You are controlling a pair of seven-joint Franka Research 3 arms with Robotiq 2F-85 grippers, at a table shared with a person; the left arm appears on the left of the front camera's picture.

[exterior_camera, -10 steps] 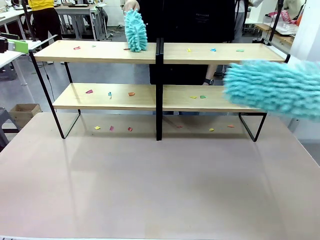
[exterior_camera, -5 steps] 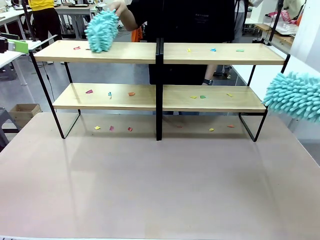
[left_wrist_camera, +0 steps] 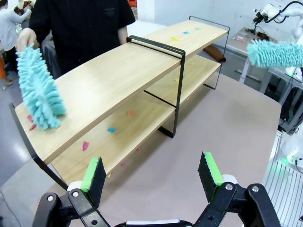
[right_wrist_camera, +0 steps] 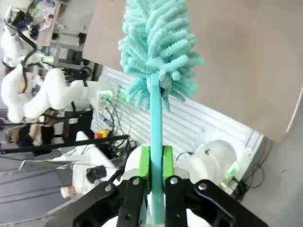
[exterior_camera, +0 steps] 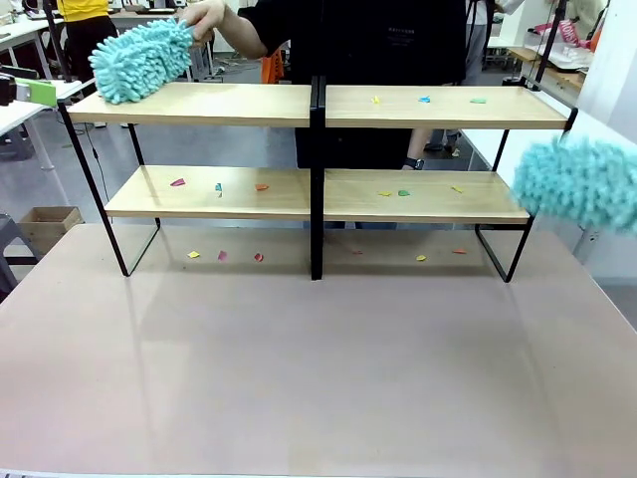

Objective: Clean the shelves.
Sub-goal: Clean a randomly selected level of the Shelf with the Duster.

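Clamping the duster (right_wrist_camera: 158,52) handle, right jaws may snag the shelves (exterior_camera: 428,204) frame if swung low; left jaws gape empty.

You're looking at a lab or workshop hall, not a home: the shelves (exterior_camera: 318,105) stand on a plain work table (exterior_camera: 299,378), with more desks (exterior_camera: 149,25) carrying gear behind. A cardboard box (exterior_camera: 45,227) sits on the grey floor (exterior_camera: 214,144), and loose cables (right_wrist_camera: 111,118) show in the right wrist view.
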